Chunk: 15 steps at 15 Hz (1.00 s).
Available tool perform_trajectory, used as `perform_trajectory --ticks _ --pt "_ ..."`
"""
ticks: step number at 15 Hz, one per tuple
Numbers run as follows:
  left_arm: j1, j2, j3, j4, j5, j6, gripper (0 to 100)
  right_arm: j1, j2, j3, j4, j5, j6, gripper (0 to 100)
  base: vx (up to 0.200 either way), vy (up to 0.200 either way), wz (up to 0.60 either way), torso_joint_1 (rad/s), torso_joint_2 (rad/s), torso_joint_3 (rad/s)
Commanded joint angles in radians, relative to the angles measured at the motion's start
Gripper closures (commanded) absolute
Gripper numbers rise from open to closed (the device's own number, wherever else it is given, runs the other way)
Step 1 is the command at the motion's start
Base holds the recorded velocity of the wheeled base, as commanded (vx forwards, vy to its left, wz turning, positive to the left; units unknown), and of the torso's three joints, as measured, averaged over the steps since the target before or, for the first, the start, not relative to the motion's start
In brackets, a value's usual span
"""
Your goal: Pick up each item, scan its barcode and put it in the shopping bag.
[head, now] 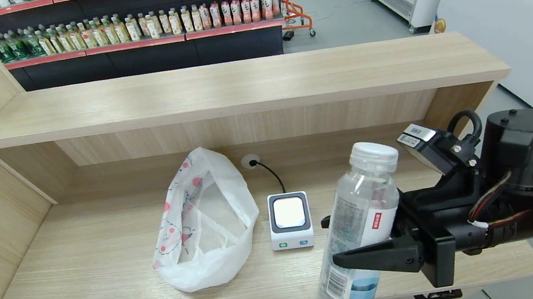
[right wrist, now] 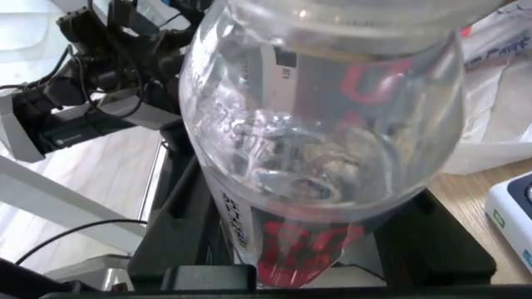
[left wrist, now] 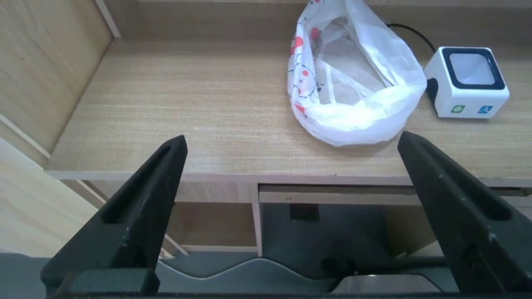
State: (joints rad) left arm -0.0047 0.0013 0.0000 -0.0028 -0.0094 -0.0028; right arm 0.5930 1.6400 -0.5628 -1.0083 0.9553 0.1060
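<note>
Presently my right hand (head: 331, 242) pinches the water bottle (head: 358, 220) mid-body, tilted above the tabletop's (head: 82, 276) front edge, near the scanner (head: 290, 219). Full, it's probably heavy and slick, with thin denting walls, so the labelled waist suits a firm grip. My left hand (left wrist: 291, 145) hangs spread.

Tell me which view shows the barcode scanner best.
Head view: the scanner is whole, seen from above, its window clear, beside the shopping bag. The left wrist view shows it whole but near the right edge; the right wrist view catches one corner past the bottle.
</note>
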Motion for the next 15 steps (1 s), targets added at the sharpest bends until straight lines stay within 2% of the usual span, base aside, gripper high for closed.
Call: perform_trajectory --ticks 1,5,8,15 --pt "0.0 0.0 0.0 0.0 0.0 0.0 0 0.014 0.041 -0.009 -0.038 0.014 0.004 100 0.0 0.0 0.0 0.0 0.0 0.0" --pt "0.0 0.0 0.0 0.0 0.0 0.0 0 0.01 0.103 0.003 -0.187 0.029 -0.011 100 0.0 0.0 0.0 0.0 0.0 0.0" --pt "0.0 0.0 0.0 0.0 0.0 0.0 0 0.008 0.129 0.007 -0.274 0.111 0.008 100 0.0 0.0 0.0 0.0 0.0 0.0" --pt "0.0 0.0 0.0 0.0 0.0 0.0 0 -0.053 0.161 0.041 -0.381 0.138 0.02 100 0.0 0.0 0.0 0.0 0.0 0.0"
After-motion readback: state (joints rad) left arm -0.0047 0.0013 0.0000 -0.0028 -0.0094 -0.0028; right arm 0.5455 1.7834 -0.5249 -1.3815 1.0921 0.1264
